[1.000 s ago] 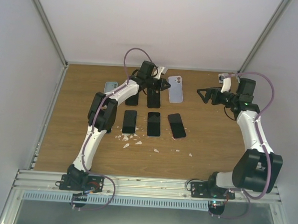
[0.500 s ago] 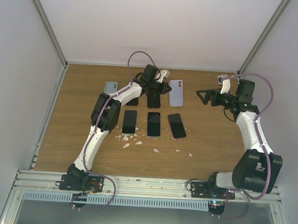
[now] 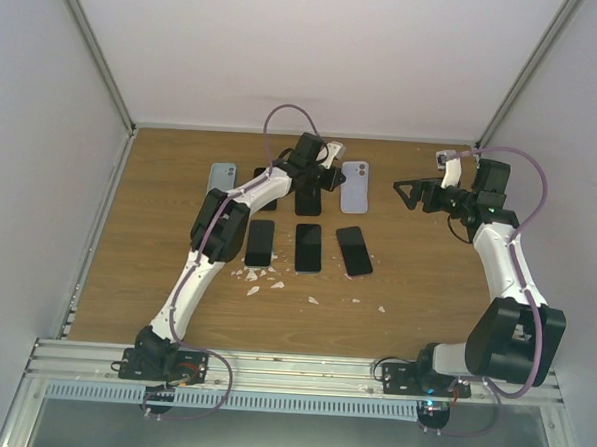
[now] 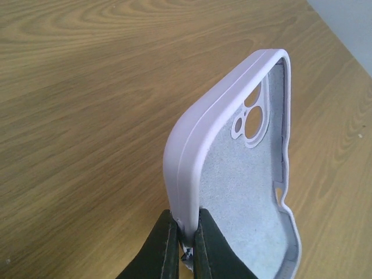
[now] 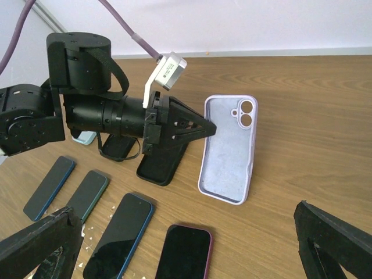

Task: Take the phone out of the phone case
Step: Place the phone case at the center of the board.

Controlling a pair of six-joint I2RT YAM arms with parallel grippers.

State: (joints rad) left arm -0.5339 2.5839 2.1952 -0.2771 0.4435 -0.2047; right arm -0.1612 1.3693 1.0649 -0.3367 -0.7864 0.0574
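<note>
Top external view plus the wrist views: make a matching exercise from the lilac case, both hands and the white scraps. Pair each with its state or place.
Things
1. lilac case
2. left hand
3. right hand
4. white scraps

States or places
A. open, holding nothing
B. empty, no phone inside
C. scattered beside the row of dark phones
D. shut on the case's side wall

Pairs: 1-B, 2-D, 3-A, 4-C
</note>
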